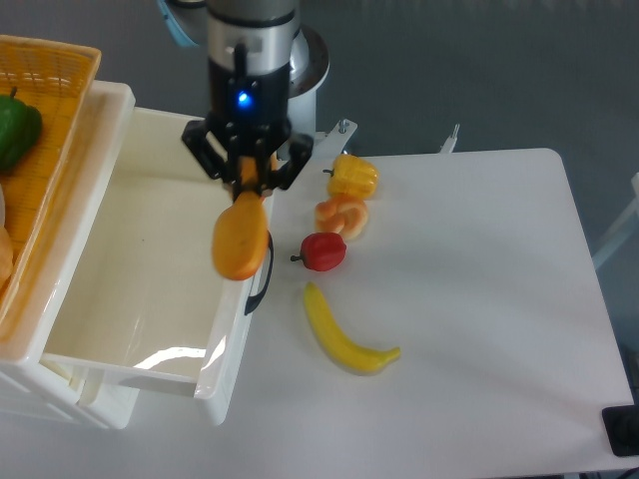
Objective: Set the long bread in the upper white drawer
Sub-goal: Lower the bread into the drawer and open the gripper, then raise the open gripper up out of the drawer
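The arm comes down from the top of the view, its grey wrist column vertical and a small blue light glowing on the black gripper body. The gripper points straight down, its dark fingers spread in a fan on either side and closed on the upper end of the long bread. The loaf hangs from the fingers, seen nearly end-on as an orange-tan oval, its lower end tipped toward the camera. It is held in the air above the front right edge of the upper white drawer, overlapping the drawer's front wall and the dark curved handle that shows just below the loaf. The drawer is pulled open, and its glossy white inside holds no items. At the far left, an orange-yellow woven basket rests over the drawer's left side, with a green pepper lying in it. On the white table to the right of the drawer lie a yellow pepper, a knotted bread roll just in front of it, a red pepper near that, and a curved yellow banana closest to the camera, all well apart from the loaf.
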{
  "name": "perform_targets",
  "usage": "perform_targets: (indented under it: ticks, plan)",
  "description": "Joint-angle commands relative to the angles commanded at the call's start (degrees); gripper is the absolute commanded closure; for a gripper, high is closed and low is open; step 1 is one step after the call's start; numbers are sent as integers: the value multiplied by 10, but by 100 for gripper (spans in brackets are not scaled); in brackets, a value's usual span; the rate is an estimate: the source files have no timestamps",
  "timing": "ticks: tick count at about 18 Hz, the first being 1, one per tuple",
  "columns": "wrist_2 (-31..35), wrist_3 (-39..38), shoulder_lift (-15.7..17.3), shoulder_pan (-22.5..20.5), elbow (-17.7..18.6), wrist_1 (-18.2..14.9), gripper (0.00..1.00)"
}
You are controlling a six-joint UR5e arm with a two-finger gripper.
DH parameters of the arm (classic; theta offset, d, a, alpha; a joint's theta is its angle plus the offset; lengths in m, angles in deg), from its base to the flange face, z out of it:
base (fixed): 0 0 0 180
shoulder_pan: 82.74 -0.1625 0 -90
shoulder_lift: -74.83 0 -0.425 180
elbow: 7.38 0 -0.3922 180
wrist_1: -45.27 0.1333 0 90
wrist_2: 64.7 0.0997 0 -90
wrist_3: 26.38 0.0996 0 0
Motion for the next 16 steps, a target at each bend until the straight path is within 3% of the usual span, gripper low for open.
perform_targets:
  ticks: [2, 8, 10, 16]
  plan:
    - [1, 4, -4, 13, 6, 4, 46]
    - [26, 75, 24, 31, 51, -3, 20]
    - [53, 75, 25, 45, 52, -7, 0]
    - [71, 76, 22, 43, 46, -8, 0]
